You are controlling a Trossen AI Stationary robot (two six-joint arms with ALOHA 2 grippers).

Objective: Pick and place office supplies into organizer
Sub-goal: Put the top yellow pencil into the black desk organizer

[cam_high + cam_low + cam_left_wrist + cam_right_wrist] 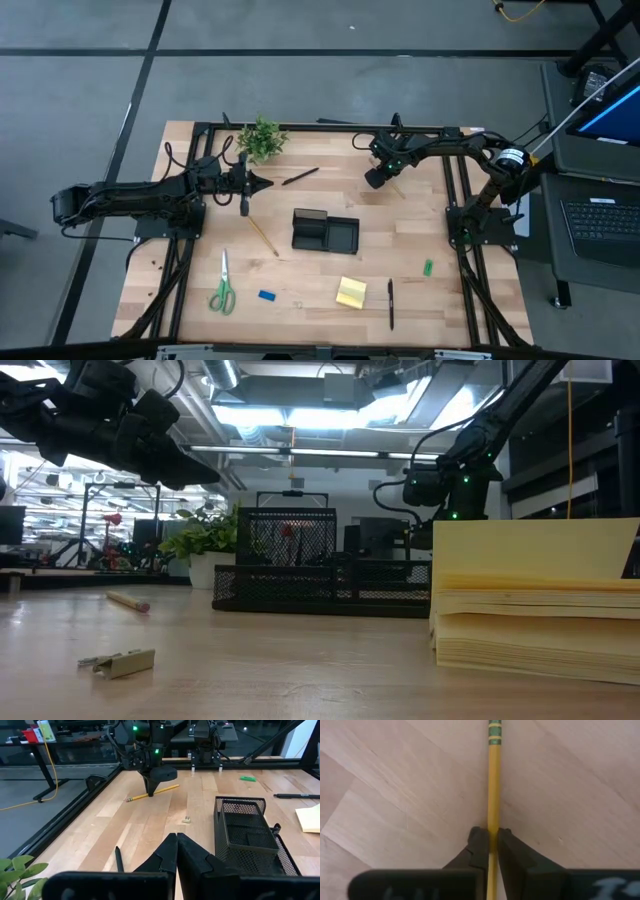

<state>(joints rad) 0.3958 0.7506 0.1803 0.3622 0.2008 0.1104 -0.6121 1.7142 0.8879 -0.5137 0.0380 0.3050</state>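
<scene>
A yellow pencil (493, 780) with a green band lies on the wooden table (420, 220) at the far right. My right gripper (490, 837) stands over it, shut on it; it also shows in the left wrist view (152, 784). My left gripper (176, 851) hovers shut and empty at the far left (266, 183), beside the plant. The black mesh organizer (325, 231) stands mid-table. Loose on the table lie green-handled scissors (222, 287), a blue block (266, 295), a yellow sticky pad (351, 292), a black pen (390, 303), a green piece (427, 267), a second pencil (262, 236) and another pen (300, 176). My right gripper pinches the pencil's shaft (493, 822) between its two fingers, about midway along its length (150, 794). The fingers come steeply from above, one on each side of the shaft. The pencil lies on the table with both ends showing beyond the fingers.
A small green plant (262, 138) stands at the far edge near my left gripper. Black frame rails (455, 200) run along both sides of the table. A small tan piece (186, 820) lies between the organizer and the far pencil. Bare wood shows around the organizer.
</scene>
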